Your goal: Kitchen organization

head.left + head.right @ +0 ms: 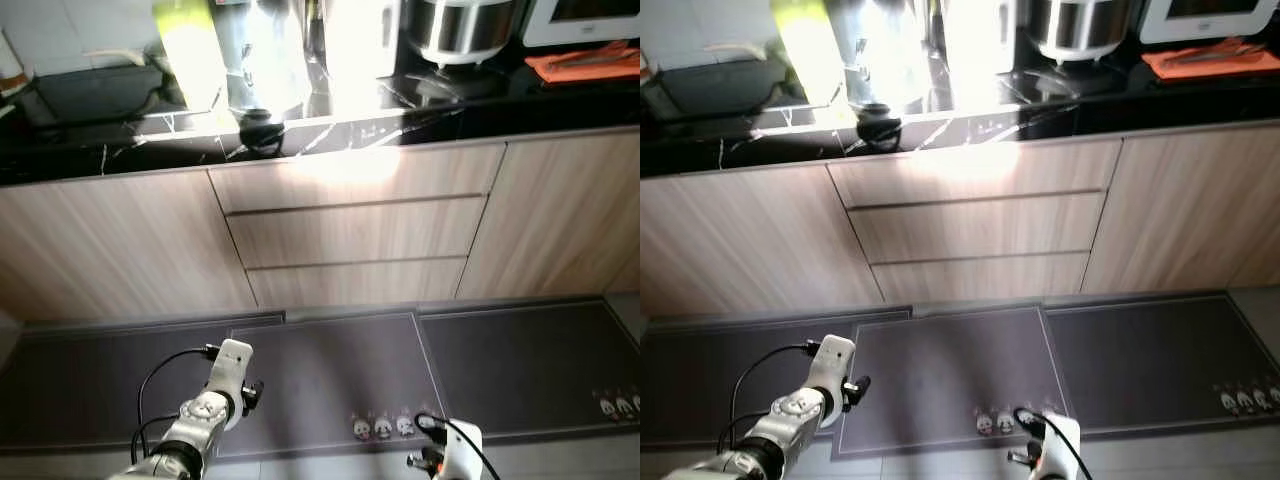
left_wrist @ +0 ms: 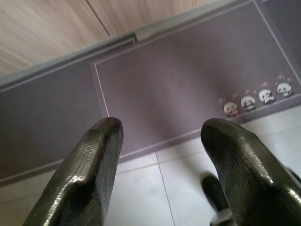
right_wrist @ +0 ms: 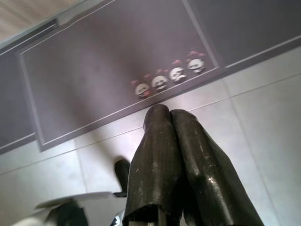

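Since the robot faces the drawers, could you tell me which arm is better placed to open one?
Probably left: the left pincer is open and its arm is raised toward the drawers; the right pincer is shut, hanging low.

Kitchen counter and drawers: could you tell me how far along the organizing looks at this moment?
Nothing looks done yet. The three drawers are closed, and items on the black countertop, including the rice cooker and orange cloth, sit untouched. Nothing is in hand: the left gripper hangs open and the right gripper shut, both empty over the floor mat. All the organizing remains.
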